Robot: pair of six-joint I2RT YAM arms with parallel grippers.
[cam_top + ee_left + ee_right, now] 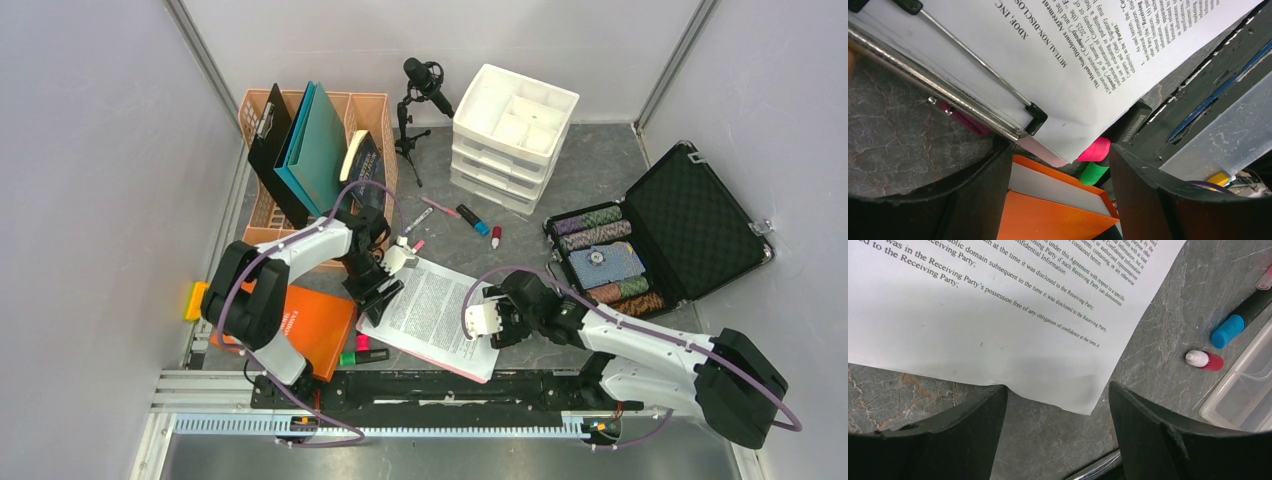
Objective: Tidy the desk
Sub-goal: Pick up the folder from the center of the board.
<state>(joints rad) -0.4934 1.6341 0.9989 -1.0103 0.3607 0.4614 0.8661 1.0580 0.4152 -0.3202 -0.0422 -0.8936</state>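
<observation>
Pale grey walls [90, 150] close in the left, back and right sides, meeting at slim aluminium posts [205, 62]. The desk [600, 170] is dark grey veined stone, with a ribbed aluminium rail [400, 427] along its near edge. Light is soft and even.

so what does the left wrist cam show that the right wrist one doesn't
Only the left wrist: the clipboard's metal clip, an orange book, a pink highlighter and a green highlighter by the sheet's corner. Only the right wrist: a blue-capped marker, a small red bottle and a corner of the drawer unit. Both: the printed sheet lying on the desk.
</observation>
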